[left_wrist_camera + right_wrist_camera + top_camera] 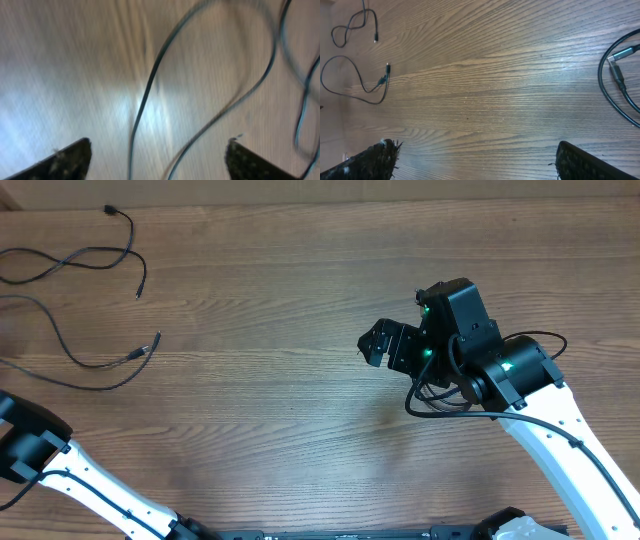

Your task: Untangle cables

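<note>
Soft, even light falls on the bench (pixel 300 400) from above. The overhead view is crisp and the grain clear, with thin faint shadows hugging the cables (pixel 137 354) and a pale sheen low in the middle. Small green lights glow on the right arm (pixel 550 420). The left wrist view is badly smeared: cables turn to fuzzy streaks, colours wash out, and a white glare patch sits near its centre. The right wrist view is sharp across the wood and dimmer at its left edge, with the right gripper's fingers (pixel 375 160) soft in the bottom corners.

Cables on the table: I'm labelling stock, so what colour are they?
The cables are black, clearest in the overhead view.
</note>
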Controlling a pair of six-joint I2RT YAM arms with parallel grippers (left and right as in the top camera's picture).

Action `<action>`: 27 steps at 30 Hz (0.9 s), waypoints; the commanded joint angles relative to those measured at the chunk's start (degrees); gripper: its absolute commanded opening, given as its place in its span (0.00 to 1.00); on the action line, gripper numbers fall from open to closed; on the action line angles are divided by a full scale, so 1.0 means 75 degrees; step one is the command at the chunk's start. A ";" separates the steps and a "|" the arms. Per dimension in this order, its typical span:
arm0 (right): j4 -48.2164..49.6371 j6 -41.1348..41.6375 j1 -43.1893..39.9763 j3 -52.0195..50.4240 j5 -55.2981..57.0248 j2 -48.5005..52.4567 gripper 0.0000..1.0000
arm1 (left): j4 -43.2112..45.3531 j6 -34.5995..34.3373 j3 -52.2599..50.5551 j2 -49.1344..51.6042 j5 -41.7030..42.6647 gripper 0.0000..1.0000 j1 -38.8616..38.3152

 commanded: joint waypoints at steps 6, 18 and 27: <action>0.0052 -0.0009 -0.0015 0.0055 0.0108 -0.0020 1.00 | -0.1472 0.0758 -0.0184 -0.0254 0.0254 0.70 -0.0379; 0.0052 -0.0009 -0.0015 0.0055 0.0108 -0.0020 1.00 | -0.2550 0.1259 -0.1078 -0.0262 0.0466 0.88 -0.0787; 0.0052 -0.0009 -0.0015 0.0055 0.0108 -0.0020 1.00 | -0.2480 0.1303 -0.2844 -0.0434 0.0283 0.96 -0.0740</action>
